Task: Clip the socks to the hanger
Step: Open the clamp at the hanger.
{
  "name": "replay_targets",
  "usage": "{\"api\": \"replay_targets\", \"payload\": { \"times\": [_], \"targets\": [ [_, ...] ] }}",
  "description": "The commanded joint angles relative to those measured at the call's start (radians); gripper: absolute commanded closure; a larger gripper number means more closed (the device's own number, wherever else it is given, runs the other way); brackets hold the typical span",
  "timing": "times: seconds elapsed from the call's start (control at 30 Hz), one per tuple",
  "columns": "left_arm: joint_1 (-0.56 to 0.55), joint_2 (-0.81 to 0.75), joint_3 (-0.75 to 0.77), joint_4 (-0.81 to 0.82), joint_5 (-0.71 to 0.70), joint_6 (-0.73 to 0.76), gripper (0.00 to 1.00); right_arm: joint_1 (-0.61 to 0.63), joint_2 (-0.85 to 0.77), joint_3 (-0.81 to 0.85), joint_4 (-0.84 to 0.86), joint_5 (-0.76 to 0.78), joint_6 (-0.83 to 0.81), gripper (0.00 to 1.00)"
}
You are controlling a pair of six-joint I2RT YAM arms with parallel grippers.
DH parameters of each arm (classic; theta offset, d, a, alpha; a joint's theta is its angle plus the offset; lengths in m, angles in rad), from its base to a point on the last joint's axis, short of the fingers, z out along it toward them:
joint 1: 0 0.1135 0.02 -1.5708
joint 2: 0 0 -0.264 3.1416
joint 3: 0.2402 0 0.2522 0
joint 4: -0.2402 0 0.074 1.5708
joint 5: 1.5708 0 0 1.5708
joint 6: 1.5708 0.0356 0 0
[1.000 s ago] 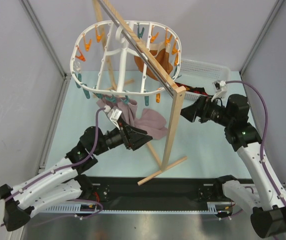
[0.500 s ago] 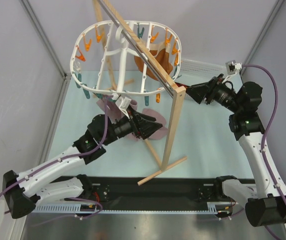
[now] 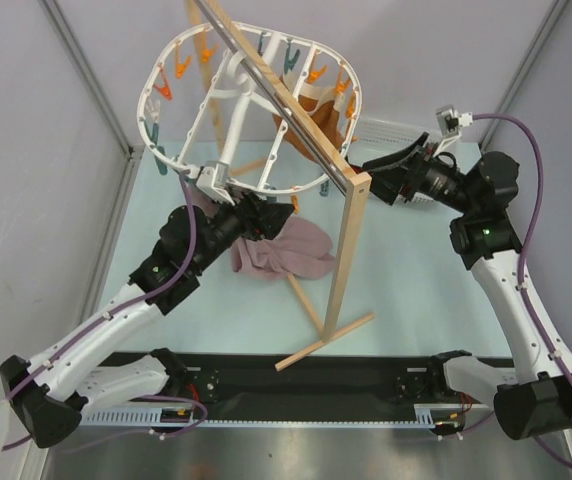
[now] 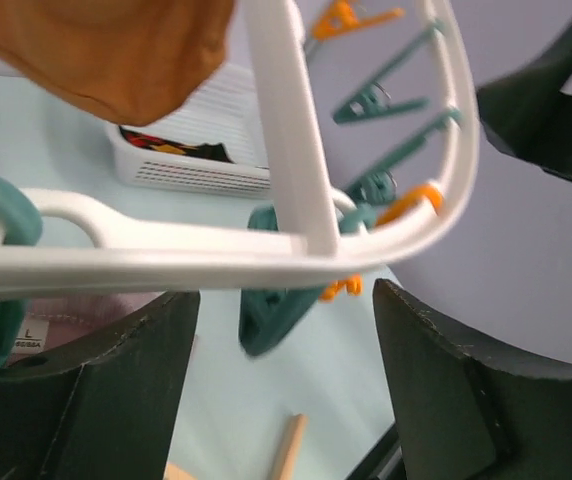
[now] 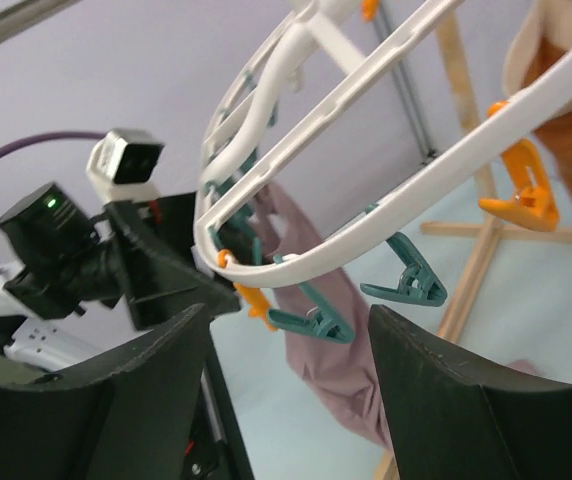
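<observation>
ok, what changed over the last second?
Left gripper rose from over the mauve-pink cloth to the near rim of the white plastic oval hanger, which has tilted. Right gripper lifted up, beside the top of the wooden stand. Both open, nothing gripped. Stand and hanging orange garment stayed put.

A white tag on the pink cloth reads "L".

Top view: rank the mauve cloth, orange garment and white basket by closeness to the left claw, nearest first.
1. mauve cloth: right beside the left claw, just to its right.
2. orange garment: hanging at the far side of the hanger.
3. white basket: far right corner of the table.
</observation>
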Motion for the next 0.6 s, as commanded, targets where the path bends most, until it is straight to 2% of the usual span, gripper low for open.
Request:
{"api": "replay_targets", "payload": {
  "times": [0.0, 0.3, 0.43, 0.57],
  "targets": [
    [0.075, -0.027, 0.023, -0.06, 0.016, -0.005, 0.24, 0.056, 0.005, 0.01, 0.015, -0.062, -0.065, 0.3],
    [0.091, -0.144, 0.0, -0.119, 0.027, 0.027, 0.23, 0.282, 0.026, -0.033, -0.129, 0.062, -0.328, 0.41],
    [0.092, -0.176, -0.005, -0.142, 0.03, 0.04, 0.22, 0.328, 0.017, -0.104, -0.037, 0.123, -0.351, 0.39],
    [0.091, -0.171, 0.0, -0.15, 0.041, 0.044, 0.22, 0.351, 0.017, -0.174, 0.139, 0.145, -0.349, 0.35]
  ]
}}
